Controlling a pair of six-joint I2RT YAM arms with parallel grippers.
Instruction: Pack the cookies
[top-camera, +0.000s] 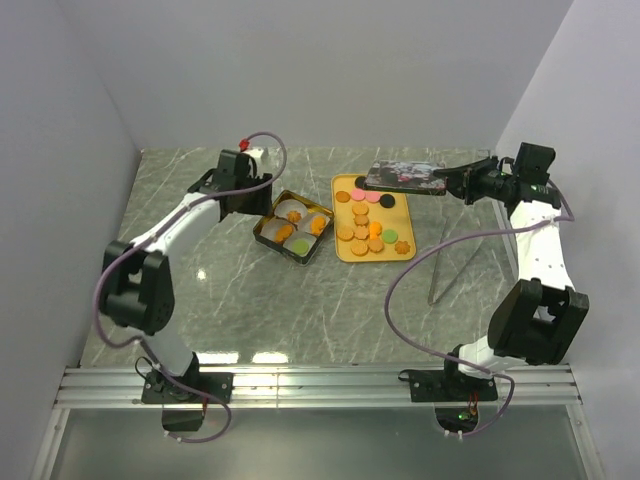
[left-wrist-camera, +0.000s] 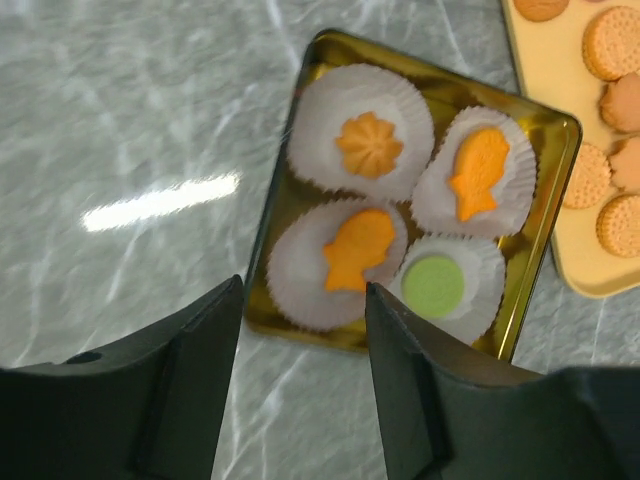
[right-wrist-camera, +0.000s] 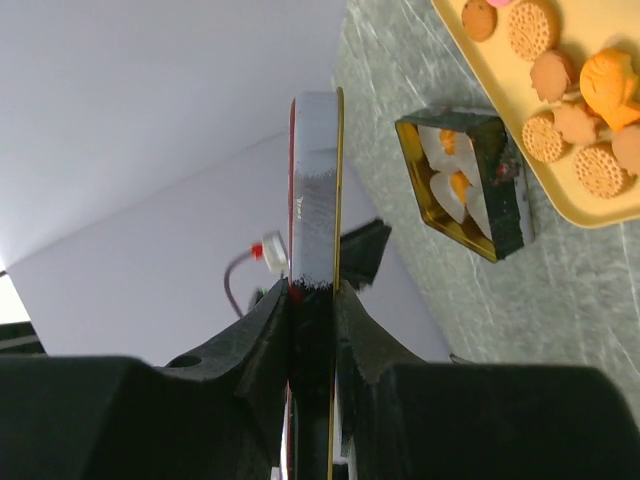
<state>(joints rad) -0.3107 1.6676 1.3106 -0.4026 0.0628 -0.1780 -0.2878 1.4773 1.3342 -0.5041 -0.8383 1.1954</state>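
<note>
A gold tin sits left of centre with four white paper cups; in the left wrist view they hold an orange flower cookie, two orange fish-shaped cookies and a green round cookie. More cookies, mostly orange and tan, lie on a yellow tray. My left gripper is open and empty, just above the tin's left edge. My right gripper is shut on the tin's lid, held flat above the tray's far end.
The yellow tray also shows at the right edge of the left wrist view and in the right wrist view. The right arm's purple cable loops over the table right of the tray. Grey walls close in on three sides.
</note>
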